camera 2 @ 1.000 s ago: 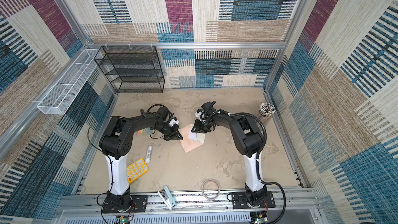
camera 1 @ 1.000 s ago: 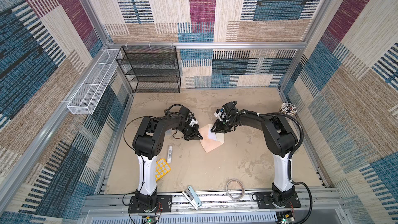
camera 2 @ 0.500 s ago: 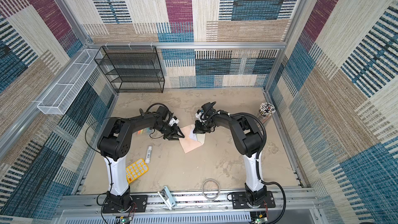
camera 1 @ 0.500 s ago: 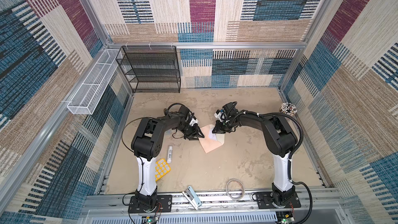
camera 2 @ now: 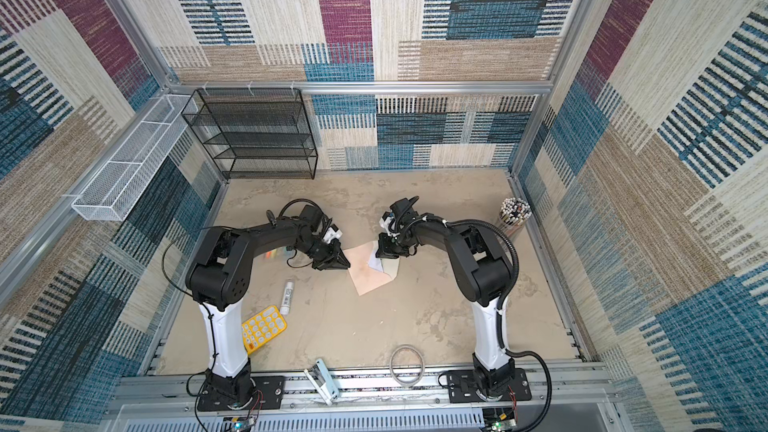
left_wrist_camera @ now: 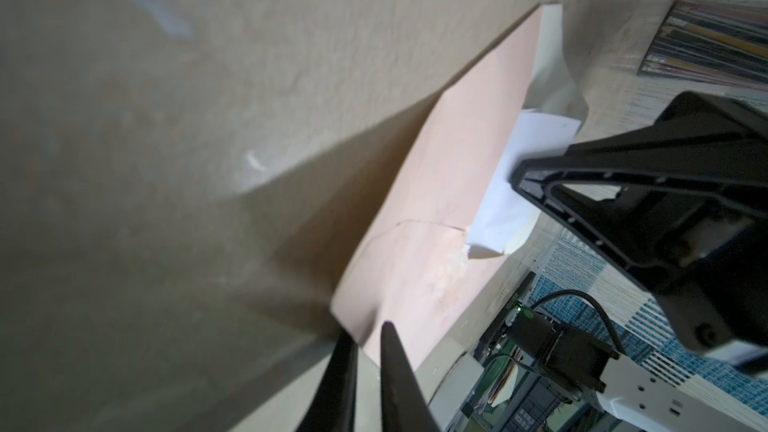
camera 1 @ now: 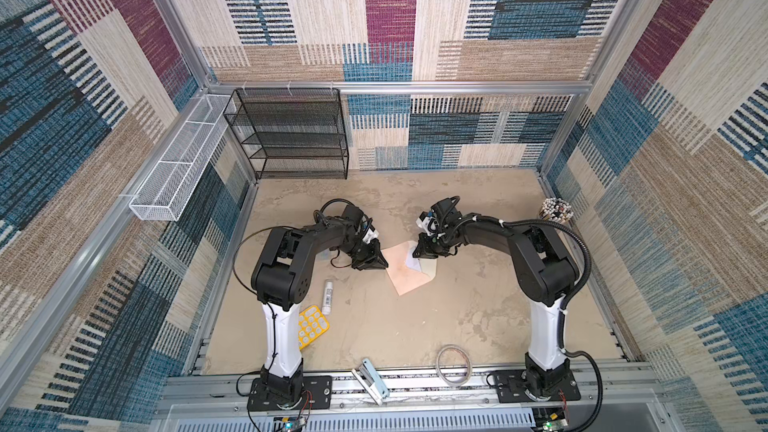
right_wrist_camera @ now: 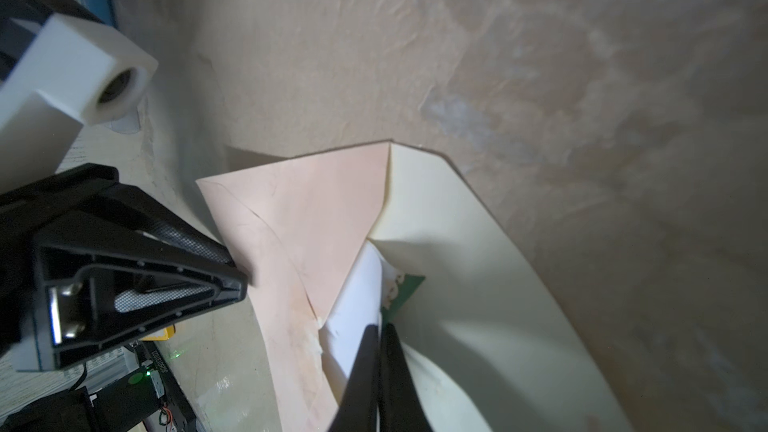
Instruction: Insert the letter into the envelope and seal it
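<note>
One envelope point(camera 1: 405, 278) lies flat near the middle of the sandy surface point(camera 1: 374, 347). It is pale pink, and its cream flap point(right_wrist_camera: 457, 268) is folded open on its 3 o'clock side. The letter point(right_wrist_camera: 357, 297) is partway inside. Its white end and a bit of green edge poke out of the mouth at about 1 o'clock. The right gripper point(right_wrist_camera: 379, 328) reaches in from 12 o'clock, and its jaws are pinched tight on the letter. The left gripper point(left_wrist_camera: 365, 332) sits at the envelope's 9 o'clock corner. Its jaws are almost together, with just a thin gap. I can't tell if they pinch the paper. A yellow calculator point(camera 1: 313, 326) lies well apart at 8 o'clock.
</note>
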You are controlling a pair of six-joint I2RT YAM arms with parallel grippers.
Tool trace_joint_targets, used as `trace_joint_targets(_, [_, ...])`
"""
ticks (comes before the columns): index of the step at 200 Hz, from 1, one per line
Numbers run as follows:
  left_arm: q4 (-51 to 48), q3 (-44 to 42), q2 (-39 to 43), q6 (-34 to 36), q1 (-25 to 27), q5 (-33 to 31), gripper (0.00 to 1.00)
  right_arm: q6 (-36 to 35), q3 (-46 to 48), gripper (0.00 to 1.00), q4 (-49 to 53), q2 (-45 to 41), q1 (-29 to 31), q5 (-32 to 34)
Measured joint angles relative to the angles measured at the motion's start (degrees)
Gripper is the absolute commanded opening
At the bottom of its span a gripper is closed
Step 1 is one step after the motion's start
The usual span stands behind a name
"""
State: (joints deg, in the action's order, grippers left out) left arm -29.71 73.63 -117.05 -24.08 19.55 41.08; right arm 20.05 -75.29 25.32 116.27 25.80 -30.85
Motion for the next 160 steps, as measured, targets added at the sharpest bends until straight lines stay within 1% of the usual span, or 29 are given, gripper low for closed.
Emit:
trace_joint_targets(19, [0.39,0.72,-0.72,-0.02,0.02,-0.02,0.09,-0.02,0.28,0.06,-0.02,-0.24,0.00,0.02])
trace_joint_targets(46, [0.31,1.99,-1.62,-0.04,0.02,-0.07,0.00,-0.26,0.46,0.06,0.04,-0.46,0.00,0.48])
trace_joint_targets(141, [-3.32,4.94,-2.49,1.97,0.07,-3.19,0.00,-2.16,-0.39,0.06,1.81,-1.11,-0.17,4.04])
trace_joint_targets(160, [-3.56,5.07,-2.49,2.12,0.07,-3.28,0.02,-2.32,-0.44,0.06,2.14,-1.22,-0.26,4.52])
